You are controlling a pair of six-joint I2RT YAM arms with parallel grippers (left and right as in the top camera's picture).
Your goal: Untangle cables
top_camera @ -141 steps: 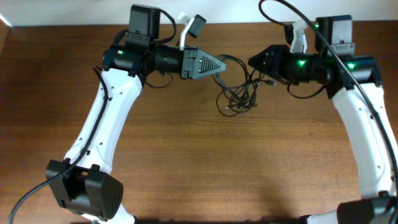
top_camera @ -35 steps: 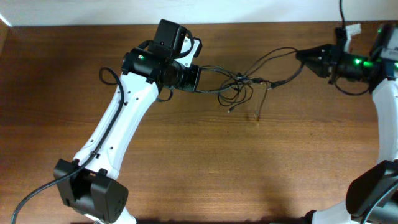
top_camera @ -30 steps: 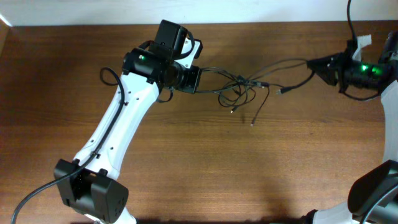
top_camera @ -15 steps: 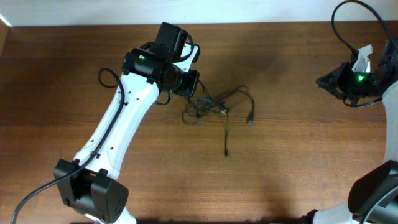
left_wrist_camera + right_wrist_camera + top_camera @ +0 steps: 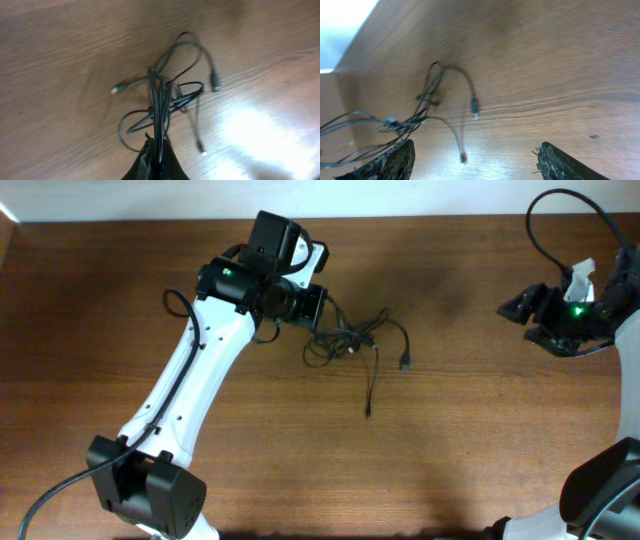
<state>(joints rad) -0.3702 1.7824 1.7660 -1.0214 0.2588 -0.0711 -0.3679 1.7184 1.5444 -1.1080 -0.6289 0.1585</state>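
Note:
The cables (image 5: pixel 347 340) are thin black cords in a loose tangle hanging above the wooden table, just right of my left gripper (image 5: pixel 318 307). The left gripper is shut on several strands and holds them bunched. One loose strand ends in a plug (image 5: pixel 405 365), and another ends lower down (image 5: pixel 368 414). In the left wrist view the strands run from the closed gripper (image 5: pixel 157 152) up into the tangle (image 5: pixel 165 95). My right gripper (image 5: pixel 522 318) is open and empty, far right of the tangle. In the right wrist view its fingers (image 5: pixel 395 160) are wide apart, with the cables (image 5: pixel 427 97) far ahead.
The brown wooden table (image 5: pixel 450 460) has a pale wall along its far edge (image 5: pixel 400 198). A thick black robot cable (image 5: pixel 548 210) loops above the right arm. The left arm (image 5: pixel 190 390) slants across the left half of the table.
The right gripper had pulled a strand taut to the right, then let it go. The cables dropped back into a loose hanging tangle beside the left gripper. The right gripper has moved to the right.

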